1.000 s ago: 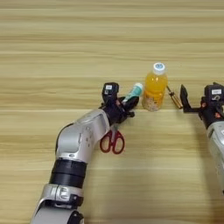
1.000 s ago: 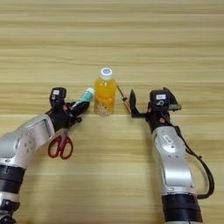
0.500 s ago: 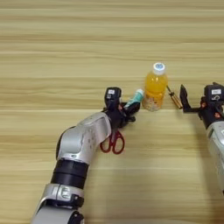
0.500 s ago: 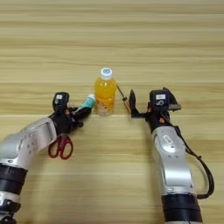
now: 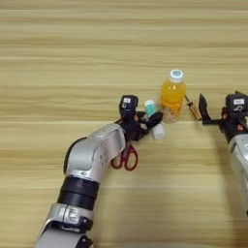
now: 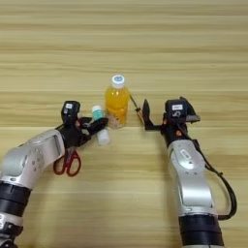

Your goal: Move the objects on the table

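Observation:
An orange-juice bottle [image 5: 173, 95] with a white cap stands upright at mid-table. Just left of it is the white glue stick [image 5: 155, 122] with a green label, its labelled end pointing away from me. My left gripper [image 5: 147, 124] is shut on the glue stick, one black finger crossing its white body. Red-handled scissors [image 5: 125, 158] lie under my left forearm. The thin amber-handled screwdriver [image 6: 137, 108] lies right of the bottle. My right gripper [image 6: 167, 116] is open beside the screwdriver, its left finger [image 6: 147, 116] standing just right of the handle and holding nothing.
The light wooden table [image 5: 72, 58] stretches far back and to the left. My left forearm [image 5: 94, 155] lies diagonally across the near left. My right forearm [image 6: 189, 179] runs down the right side.
My left gripper has shifted slightly right and nearer the bottle with the glue stick. The stick has turned from tilted up-right to labelled end pointing away. The right arm has not moved.

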Robot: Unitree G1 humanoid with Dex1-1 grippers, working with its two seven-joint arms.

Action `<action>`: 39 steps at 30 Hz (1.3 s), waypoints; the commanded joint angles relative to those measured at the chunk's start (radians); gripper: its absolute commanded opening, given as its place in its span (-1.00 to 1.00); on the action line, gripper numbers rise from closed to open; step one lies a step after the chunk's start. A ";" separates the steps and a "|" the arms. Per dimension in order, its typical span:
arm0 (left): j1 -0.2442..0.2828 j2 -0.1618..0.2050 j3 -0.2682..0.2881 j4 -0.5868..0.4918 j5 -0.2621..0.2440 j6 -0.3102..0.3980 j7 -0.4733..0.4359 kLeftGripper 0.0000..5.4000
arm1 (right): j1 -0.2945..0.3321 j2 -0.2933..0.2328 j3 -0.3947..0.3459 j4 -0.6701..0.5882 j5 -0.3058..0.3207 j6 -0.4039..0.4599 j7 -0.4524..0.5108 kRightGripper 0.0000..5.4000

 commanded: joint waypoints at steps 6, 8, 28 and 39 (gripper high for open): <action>0.006 0.050 0.002 -0.036 0.094 -0.127 0.036 0.62 | -0.005 0.004 0.007 -0.008 -0.005 0.004 -0.004 1.00; 0.011 0.063 0.004 -0.056 0.107 -0.149 0.036 0.68 | -0.007 0.005 0.008 -0.007 -0.005 0.004 -0.006 1.00; 0.106 0.211 -0.026 -0.194 0.141 -0.157 -0.054 1.00 | -0.018 0.017 0.010 0.001 -0.017 0.005 -0.016 1.00; 0.192 0.305 -0.016 -0.286 0.123 -0.117 -0.134 1.00 | -0.025 0.024 0.015 0.001 -0.023 0.009 -0.027 1.00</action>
